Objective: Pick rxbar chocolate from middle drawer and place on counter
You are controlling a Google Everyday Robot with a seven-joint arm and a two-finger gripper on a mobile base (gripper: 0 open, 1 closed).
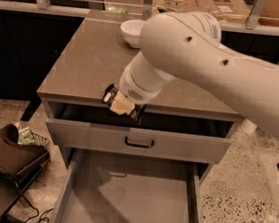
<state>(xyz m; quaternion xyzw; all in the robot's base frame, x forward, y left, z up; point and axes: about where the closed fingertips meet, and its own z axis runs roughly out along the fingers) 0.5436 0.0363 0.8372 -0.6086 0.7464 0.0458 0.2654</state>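
I am looking down into the middle drawer [124, 202], which is standing open below the shallower drawer [138, 141]. Above them, the gripper [122, 104] is clamping the rxbar chocolate [109, 95] over the counter's [84, 62] front edge. The white bowl [131, 31] is sitting farther back.

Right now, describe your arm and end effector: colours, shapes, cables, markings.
The arm is a thick, smooth, cream-white shell of rounded segments with a few small dark round holes; no cables or lettering show. The end effector, at the front edge of the counter, is small and pale tan.
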